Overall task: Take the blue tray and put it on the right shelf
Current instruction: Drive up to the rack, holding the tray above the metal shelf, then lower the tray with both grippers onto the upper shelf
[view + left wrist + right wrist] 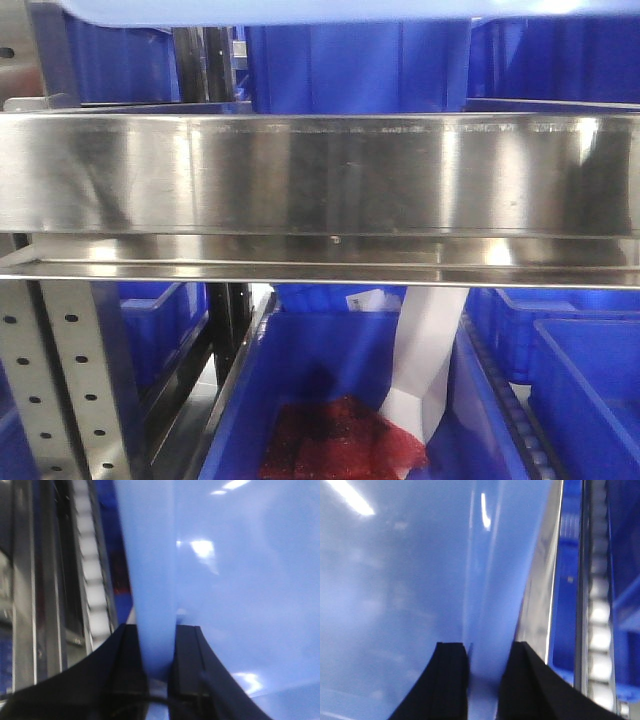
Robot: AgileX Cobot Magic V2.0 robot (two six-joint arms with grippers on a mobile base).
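The blue tray is a glossy light periwinkle plastic tray. Its edge shows as a pale band along the top of the front view [300, 10], above the shelf's shiny steel front rail [320, 175]. In the left wrist view my left gripper [159, 645] is shut on the tray's left rim [155, 580], and the tray's inside [250, 580] fills the right of that view. In the right wrist view my right gripper [487, 655] is shut on the tray's right rim [495, 580]. Neither gripper shows in the front view.
Deep dark-blue bins [350, 70] stand behind the rail on the shelf. Below are more blue bins [330, 390], one holding a red mesh bag [340, 440] and white paper [425, 360]. A perforated grey upright [70, 380] stands left. Roller tracks [597, 615] run beside the tray.
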